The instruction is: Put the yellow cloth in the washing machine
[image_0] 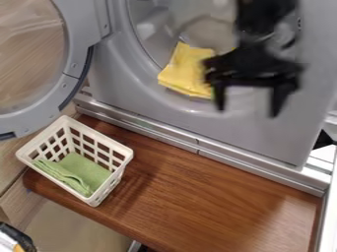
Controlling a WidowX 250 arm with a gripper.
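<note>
Jaws parted, released, on the black two-finger gripper [248, 112], hanging fingertips down before the round opening of the grey washing machine [256, 135]. Just beside, at picture left: folded yellow cloth [185, 69], draped over the opening's lower rim. Round grey-framed door [43, 118] swung wide at far left. Below, brown wooden bench [204, 202]; on its left end, white plastic lattice basket [100, 138], folded green cloth [84, 170] inside.
</note>
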